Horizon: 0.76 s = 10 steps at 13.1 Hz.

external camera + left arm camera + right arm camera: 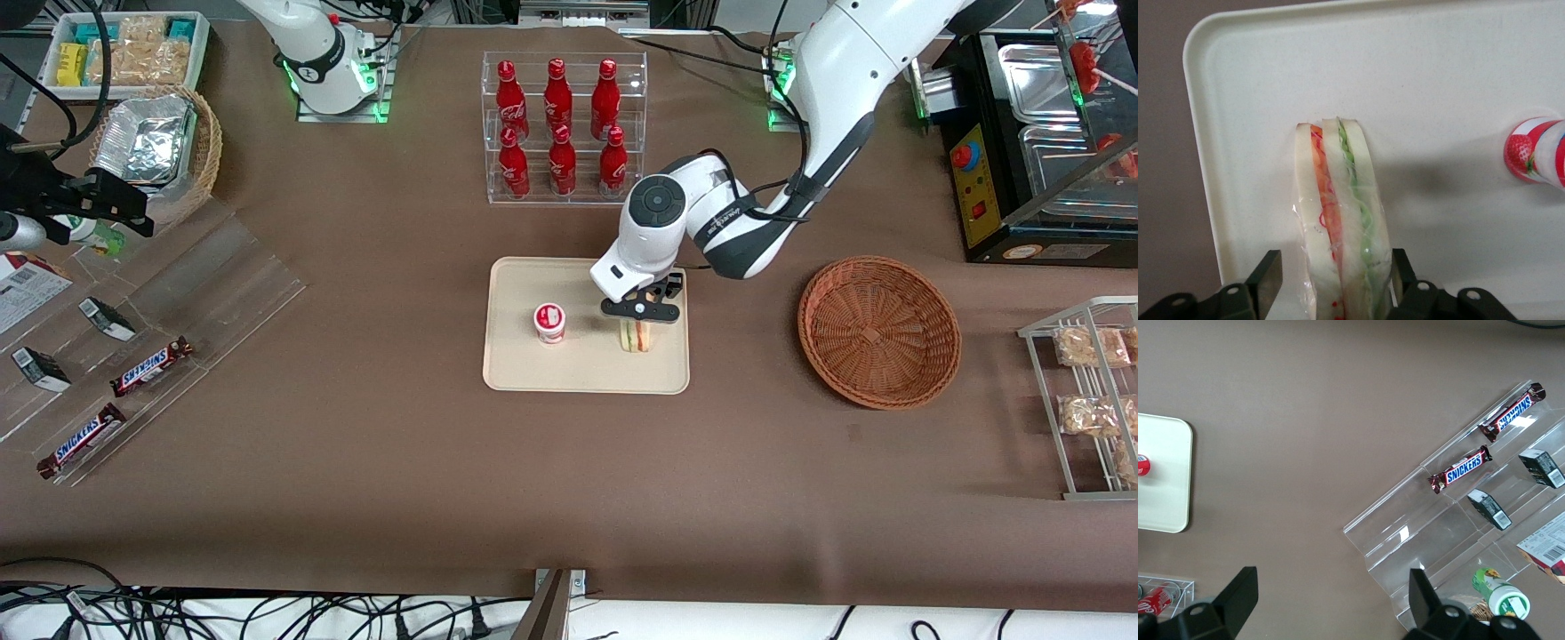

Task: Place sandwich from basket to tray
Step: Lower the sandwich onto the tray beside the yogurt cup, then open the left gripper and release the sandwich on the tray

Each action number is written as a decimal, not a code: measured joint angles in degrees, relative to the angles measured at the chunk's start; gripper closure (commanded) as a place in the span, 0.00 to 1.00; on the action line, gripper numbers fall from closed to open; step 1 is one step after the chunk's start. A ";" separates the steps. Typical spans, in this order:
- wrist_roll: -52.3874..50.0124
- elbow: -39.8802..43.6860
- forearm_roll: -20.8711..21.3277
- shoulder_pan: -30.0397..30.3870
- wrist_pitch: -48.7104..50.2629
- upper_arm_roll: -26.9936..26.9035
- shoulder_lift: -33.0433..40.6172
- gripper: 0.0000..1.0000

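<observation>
Front view first: the end effector (641, 313) hangs low over the tray (516, 373), right above the sandwich (635, 336), which stands on its edge on the tray floor near the tray edge that faces the basket (878, 331). The basket, well apart toward the working arm's end of the bench (569, 480), shows only bare wicker now, so the carry looks done.

Wrist view tells the rest. The sandwich (1341, 227) sits between the two fingers (1266, 277), and there is a visible gap on one side while the other finger sits close against the wrap or just touching it (hard to call which). I read that as released, or very nearly: the jaws stand apart and nothing is squeezing the bread. The wedge stands upright with its red and green filling facing the camera, which fits a grip across the flat bread faces, a sensible hold since the slices spread the pressure and the filling stays put.

Placement makes sense too. A small strawberry cup (550, 323) stands on the same tray, toward the parked arm's end, and the sandwich sits well clear of it, so neither gets knocked.

My judgement: the task is all but finished, and what is left is a straight lift away. The risk is the clinging wrap catching a finger and tipping that tall, narrow wedge.
</observation>
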State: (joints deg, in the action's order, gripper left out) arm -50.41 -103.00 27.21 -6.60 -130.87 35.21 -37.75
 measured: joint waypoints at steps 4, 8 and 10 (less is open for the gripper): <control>-0.37 0.96 -0.03 0.35 1.30 0.02 2.27 0.00; -1.30 5.07 -1.08 1.50 9.60 0.05 6.34 0.00; -2.41 9.62 -1.27 2.42 16.53 0.04 7.65 0.00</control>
State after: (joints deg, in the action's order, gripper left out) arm -52.82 -93.38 25.94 -4.18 -114.34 35.26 -30.10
